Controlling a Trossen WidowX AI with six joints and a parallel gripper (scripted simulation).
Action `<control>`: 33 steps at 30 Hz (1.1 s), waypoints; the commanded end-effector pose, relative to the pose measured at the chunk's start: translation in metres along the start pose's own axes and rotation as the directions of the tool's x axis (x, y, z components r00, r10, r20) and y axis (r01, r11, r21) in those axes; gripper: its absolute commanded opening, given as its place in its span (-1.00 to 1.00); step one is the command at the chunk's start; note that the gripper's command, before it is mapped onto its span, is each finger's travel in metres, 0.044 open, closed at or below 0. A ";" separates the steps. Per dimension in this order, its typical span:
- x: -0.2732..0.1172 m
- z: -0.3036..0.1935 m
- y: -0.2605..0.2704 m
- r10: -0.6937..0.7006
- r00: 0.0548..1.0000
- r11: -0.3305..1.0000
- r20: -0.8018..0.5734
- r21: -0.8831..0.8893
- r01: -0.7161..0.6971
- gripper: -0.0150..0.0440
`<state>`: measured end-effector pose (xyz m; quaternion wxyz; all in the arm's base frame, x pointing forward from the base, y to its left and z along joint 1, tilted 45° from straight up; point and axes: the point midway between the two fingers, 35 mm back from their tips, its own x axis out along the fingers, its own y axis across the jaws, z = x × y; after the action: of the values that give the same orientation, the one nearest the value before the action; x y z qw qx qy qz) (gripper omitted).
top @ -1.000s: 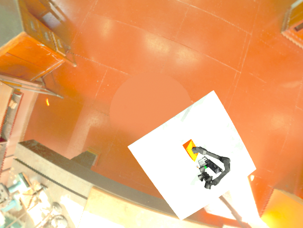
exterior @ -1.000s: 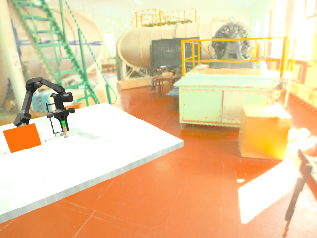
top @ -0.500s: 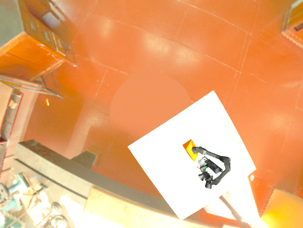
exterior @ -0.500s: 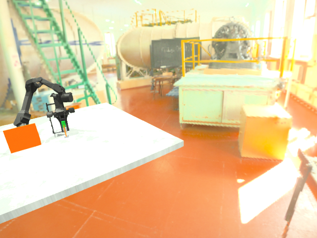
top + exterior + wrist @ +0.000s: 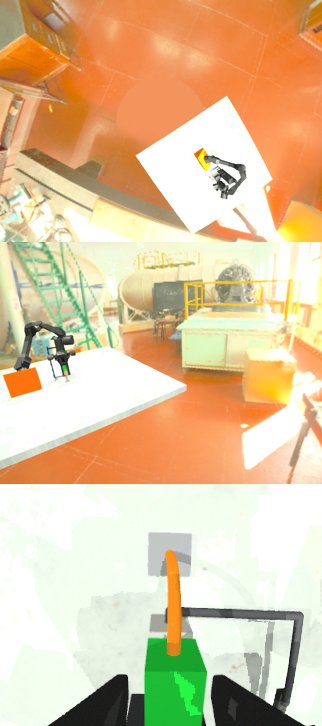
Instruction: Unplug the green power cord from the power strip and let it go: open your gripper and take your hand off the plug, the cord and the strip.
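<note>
The green plug (image 5: pixel 64 368) (image 5: pixel 174 694) is at the lower end of the black power strip (image 5: pixel 226 175), which the arm mostly hides in the exterior view. Whether the plug is seated cannot be seen. The orange cord (image 5: pixel 66 375) (image 5: pixel 174 599) runs from the plug to a small grey plate (image 5: pixel 156 559) on the table. My gripper (image 5: pixel 65 370) (image 5: pixel 170 685) is partly open and points down. Its fingers stand on both sides of the plug in the wrist view, with a visible gap on each side. The plug is hidden in the top view.
A thin dark bar frame (image 5: pixel 52 366) (image 5: pixel 240 614) stands close beside the plug and fingers. An orange panel (image 5: pixel 201 157) (image 5: pixel 22 383) stands near the arm's base. The white table (image 5: pixel 171 166) (image 5: pixel 104 398) carries everything.
</note>
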<state>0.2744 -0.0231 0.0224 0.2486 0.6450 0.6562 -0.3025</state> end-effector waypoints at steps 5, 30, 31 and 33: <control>0.001 -0.007 -0.002 -0.001 1.000 1.000 -0.005 0.008 0.001 0.05; 0.010 -0.007 -0.001 0.000 1.000 1.000 0.000 -0.002 -0.001 -0.44; 0.010 -0.007 -0.001 0.000 1.000 1.000 0.000 -0.002 -0.001 -0.46; 0.010 -0.007 -0.001 0.001 1.000 1.000 0.000 -0.002 -0.001 -0.49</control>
<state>0.2731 -0.0111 0.0197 0.2479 0.6445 0.6566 -0.3032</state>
